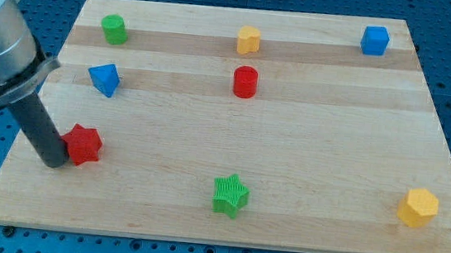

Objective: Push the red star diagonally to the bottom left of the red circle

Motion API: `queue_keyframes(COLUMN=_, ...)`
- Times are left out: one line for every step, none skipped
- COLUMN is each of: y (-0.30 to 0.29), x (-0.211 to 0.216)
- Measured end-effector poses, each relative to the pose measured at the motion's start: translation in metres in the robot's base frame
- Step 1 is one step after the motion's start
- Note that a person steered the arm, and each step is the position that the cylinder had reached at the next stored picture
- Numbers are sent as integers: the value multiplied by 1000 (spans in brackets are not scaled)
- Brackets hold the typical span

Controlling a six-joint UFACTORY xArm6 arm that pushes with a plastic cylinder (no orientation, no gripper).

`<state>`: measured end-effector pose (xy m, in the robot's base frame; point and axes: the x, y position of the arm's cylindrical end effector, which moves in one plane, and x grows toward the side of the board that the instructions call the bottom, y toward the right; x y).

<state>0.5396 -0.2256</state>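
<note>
The red star [84, 144] lies near the view's left edge of the wooden board [331, 145]. The red circle [245, 82] stands up and to the right of it, near the board's upper middle. My tip [54, 160] rests on the board right against the red star's left side, slightly below its middle. The dark rod slants up to the view's left toward the arm's grey body.
A green circle [114, 29] and a blue triangle [105, 78] sit above the red star. A yellow block [249, 40] is above the red circle. A blue cube [375, 40] is at top right, a green star [230, 195] at bottom middle, a yellow hexagon [418, 207] at bottom right.
</note>
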Motion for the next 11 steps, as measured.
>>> queue_keyframes(y=35, x=-7)
queue_keyframes(y=88, x=-30)
queue_keyframes(y=135, x=-57)
queue_keyframes(y=136, x=-58)
queue_keyframes(y=79, x=1)
queue_keyframes(y=40, x=49)
queue_keyframes(y=36, x=16)
queue_keyframes(y=49, x=-20)
queue_keyframes(y=68, x=-28)
queue_keyframes(y=89, x=-42)
queue_keyframes(y=125, x=-74)
